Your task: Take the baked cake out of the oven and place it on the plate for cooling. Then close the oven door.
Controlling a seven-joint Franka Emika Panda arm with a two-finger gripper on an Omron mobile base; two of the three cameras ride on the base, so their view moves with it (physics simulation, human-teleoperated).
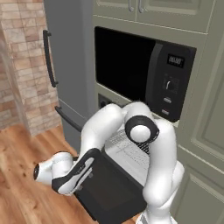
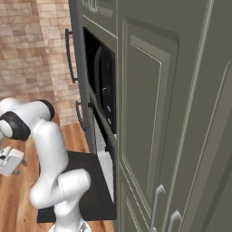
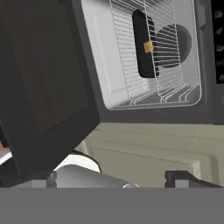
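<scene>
Gripper (image 3: 109,179): fingers spread wide, nothing between them. In the hand view one dark fingertip (image 3: 186,178) sits bottom right and the other bottom left, both blocky and matte. In the left base view the hand hangs low at the left, off the front edge of the oven door (image 1: 109,188), wrist rolled so the hand lies nearly sideways. Whether it touches the door edge, can't tell.

Arm: white glossy shell, dark round joint caps. It rises from the base, bends at a high elbow in front of the oven (image 1: 127,151), then drops down and left to the hand.

Oven door is down, roughly flat; black panel, dark window, matte finish. Inside the oven: pale smooth walls, thin wire rack (image 3: 151,48) with a fine grid. On the rack sits a dark flat tray (image 3: 142,43) seen edge-on, a small yellow-orange piece (image 3: 148,47) on it, and a dark round shape (image 3: 175,41) behind the wires; can't tell what that is.

Above the oven is a black microwave (image 1: 140,72) with a glossy door and a side keypad. Olive-grey panelled cabinets (image 2: 172,113) surround it, with curved metal handles. To the left: grey fridge (image 1: 70,57) with a long black handle, brick wall (image 1: 24,61), wood plank floor (image 1: 22,183).
</scene>
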